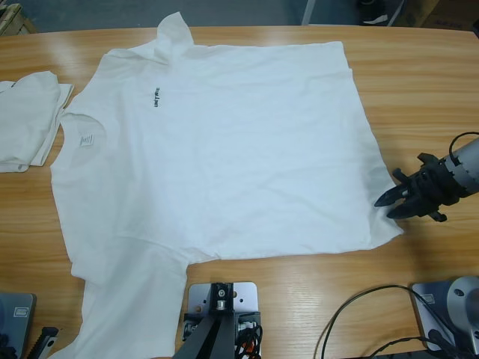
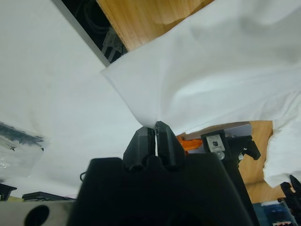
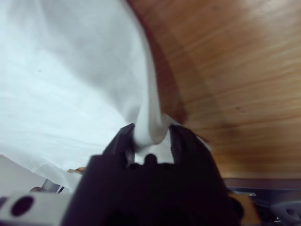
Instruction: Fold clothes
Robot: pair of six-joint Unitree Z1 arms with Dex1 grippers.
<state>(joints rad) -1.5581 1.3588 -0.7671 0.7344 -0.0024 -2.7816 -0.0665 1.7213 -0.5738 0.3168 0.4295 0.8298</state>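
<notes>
A white shirt (image 1: 239, 149) with small black chest lettering (image 1: 152, 96) lies spread flat on the wooden table (image 1: 426, 97). One sleeve hangs over the front edge at lower left. My right gripper (image 1: 388, 207) is at the shirt's lower right hem corner. In the right wrist view its jaws (image 3: 151, 134) stand apart, with a bunched ridge of the white shirt (image 3: 70, 70) between them. My left gripper (image 2: 155, 126) does not show in the high view. In the left wrist view it is shut on a pointed corner of white fabric (image 2: 211, 70).
A second white garment (image 1: 26, 123) lies folded at the table's left edge, just beside the spread shirt's collar. Bare wood runs along the right side and the front edge. Black cables (image 1: 359, 321) loop at the bottom right.
</notes>
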